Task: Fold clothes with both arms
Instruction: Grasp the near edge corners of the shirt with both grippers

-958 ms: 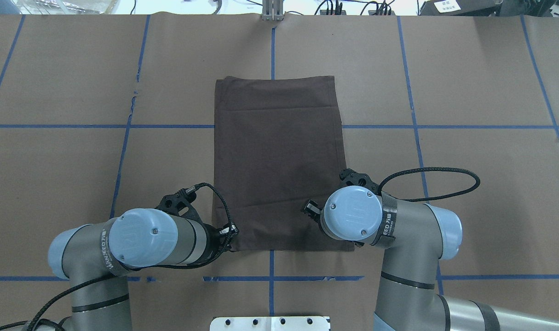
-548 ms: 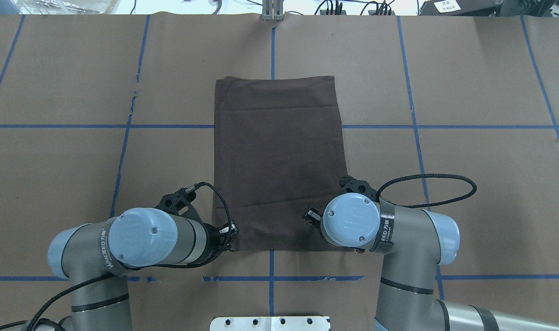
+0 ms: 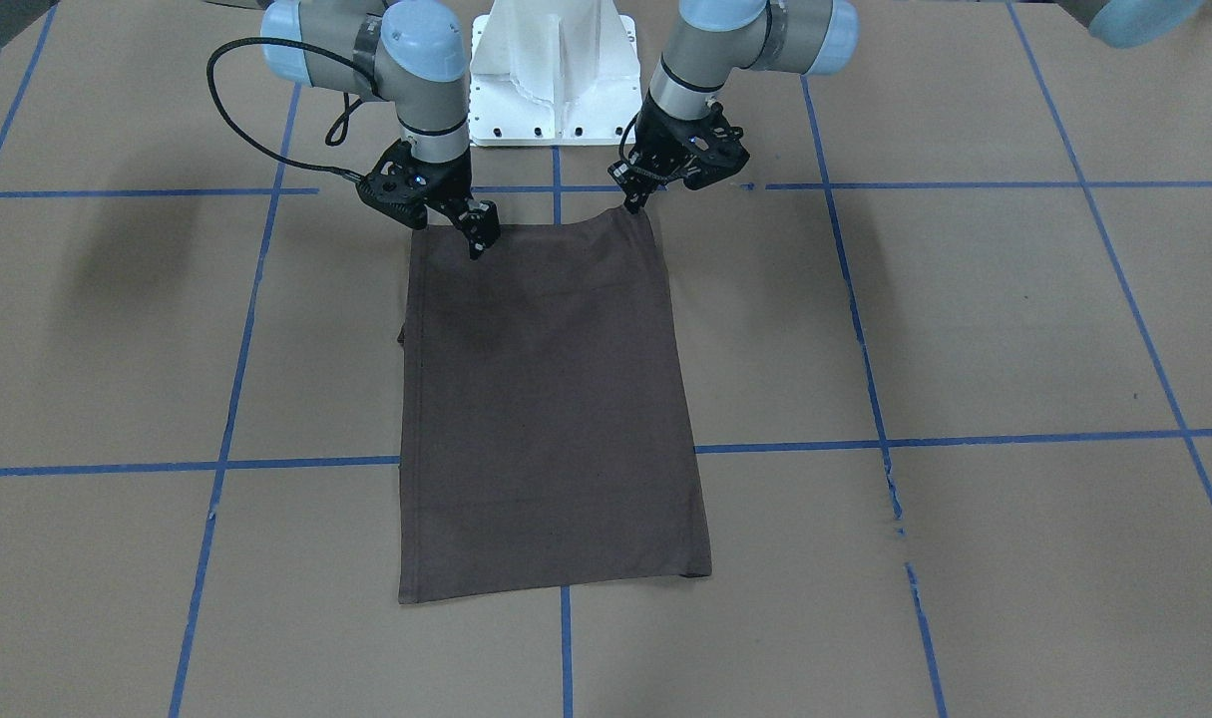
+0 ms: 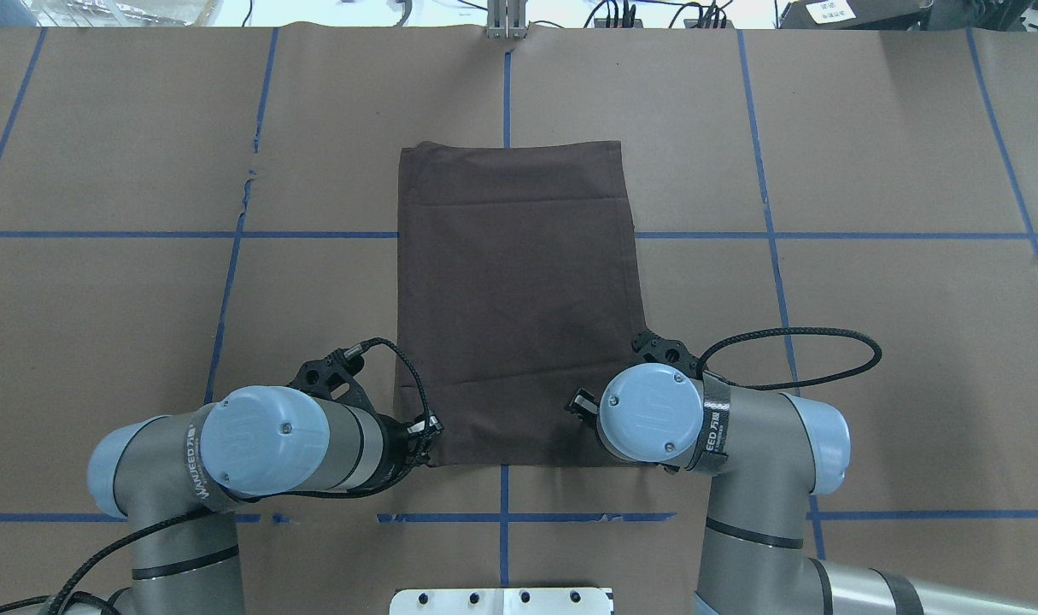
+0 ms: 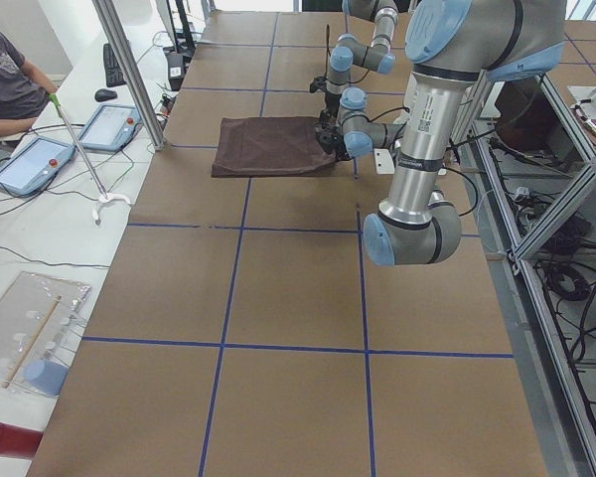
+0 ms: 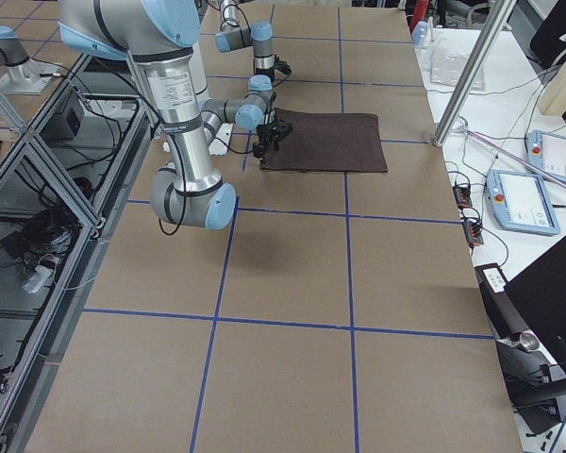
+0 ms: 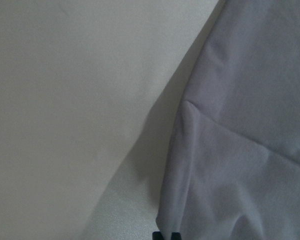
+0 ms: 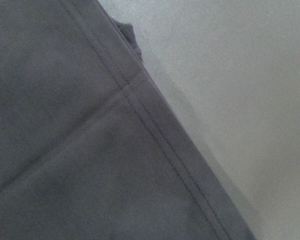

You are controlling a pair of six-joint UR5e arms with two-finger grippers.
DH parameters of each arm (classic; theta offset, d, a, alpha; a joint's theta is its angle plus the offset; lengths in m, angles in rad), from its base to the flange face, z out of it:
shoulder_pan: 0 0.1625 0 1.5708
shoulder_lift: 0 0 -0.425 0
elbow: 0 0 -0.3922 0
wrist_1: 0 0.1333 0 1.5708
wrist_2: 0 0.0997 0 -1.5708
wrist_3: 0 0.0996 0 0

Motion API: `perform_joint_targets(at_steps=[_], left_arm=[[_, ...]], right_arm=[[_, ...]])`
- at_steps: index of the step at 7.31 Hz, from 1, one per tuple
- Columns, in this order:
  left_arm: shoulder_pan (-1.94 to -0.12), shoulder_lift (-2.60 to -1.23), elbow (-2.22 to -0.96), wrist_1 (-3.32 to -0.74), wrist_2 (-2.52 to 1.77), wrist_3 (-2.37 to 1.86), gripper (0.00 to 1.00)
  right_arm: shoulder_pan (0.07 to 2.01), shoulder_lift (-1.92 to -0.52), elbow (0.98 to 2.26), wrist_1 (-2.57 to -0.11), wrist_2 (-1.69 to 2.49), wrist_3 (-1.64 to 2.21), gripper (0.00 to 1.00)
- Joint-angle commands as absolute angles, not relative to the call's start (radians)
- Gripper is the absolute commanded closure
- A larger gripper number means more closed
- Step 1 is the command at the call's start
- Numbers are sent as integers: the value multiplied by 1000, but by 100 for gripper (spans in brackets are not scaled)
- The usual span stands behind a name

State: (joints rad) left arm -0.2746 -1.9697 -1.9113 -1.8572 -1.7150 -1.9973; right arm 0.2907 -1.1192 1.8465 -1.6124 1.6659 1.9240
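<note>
Brown paper is covering the whole worktop (image 4: 100, 299), and blue tape lines (image 4: 143, 234) are dividing it into large squares. A dark brown-grey T-shirt (image 4: 514, 299) is lying at the middle of it, folded into a tall, flat rectangle. Its short edges are facing the top and bottom of the overhead view, and a seam is running across it near the far end.

Both arms are reaching down at the shirt's near edge, one to each corner. The left arm (image 4: 262, 444) is coming in from the lower left of the overhead view. The left end effector (image 3: 633, 199) is sitting right at the corner, and its wrist camera is showing two dark fingertips (image 7: 165, 235) close together at the cloth's edge. The fabric there is rising slightly and casting a shadow on the paper, so it is looking clenched on the T-shirt.

The right arm (image 4: 655, 414) is bending over the opposite near corner. The right end effector (image 3: 481, 234) is pointing down onto the cloth just inside the hem. Its wrist camera is showing only stitched hem and paper, but it is parted wide.

In the front-facing view a white pedestal (image 3: 556, 90) is standing at the top centre between the arms. In the left side view a person (image 5: 5, 75) is sitting at the upper left edge.
</note>
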Motion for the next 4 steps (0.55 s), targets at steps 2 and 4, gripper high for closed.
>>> perform_joint_targets(at_steps=[2,4], left_arm=[[-275,-1968,-1911,-1856,-1715,-1997,100],[-275,-1968,-1911,-1856,-1715,-1997,100]], right_arm=[[293,-1140,1822,-1516,1666,1927,0],[293,-1140,1821,-1516,1667,1928,0]])
